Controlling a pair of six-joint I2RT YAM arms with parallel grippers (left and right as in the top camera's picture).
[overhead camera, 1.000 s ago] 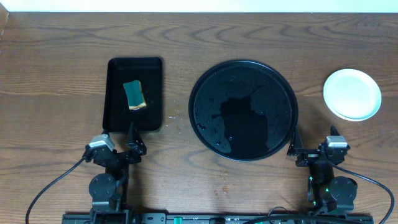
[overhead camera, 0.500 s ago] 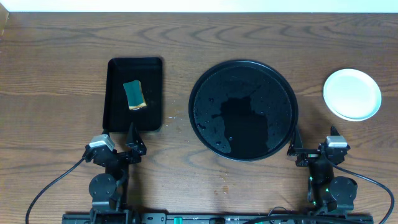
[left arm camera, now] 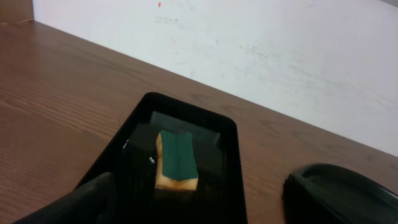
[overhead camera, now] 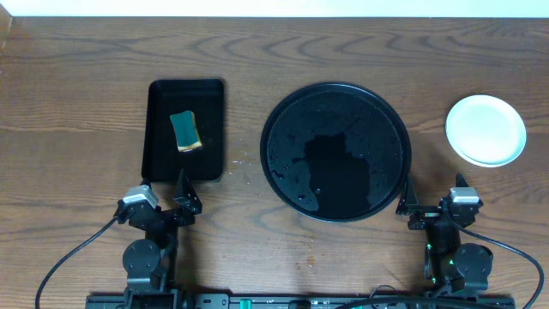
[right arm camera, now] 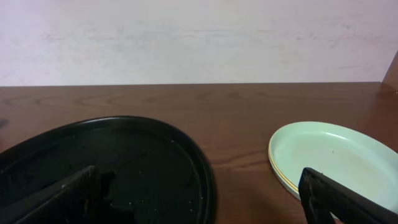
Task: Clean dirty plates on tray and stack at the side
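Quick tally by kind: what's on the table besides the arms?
Trays: 2, round tray and rectangular tray
Sponges: 1, the sponge
Plate stacks: 1, the plate stack; plates within hard to count
Total: 4

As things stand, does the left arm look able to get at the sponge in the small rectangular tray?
Probably yes. The left gripper sits just short of the rectangular tray's near edge, fingers apart, facing the sponge, which lies uncovered with nothing between them.

Stacked plates (overhead camera: 485, 130) lie right of the tray (overhead camera: 377, 129)
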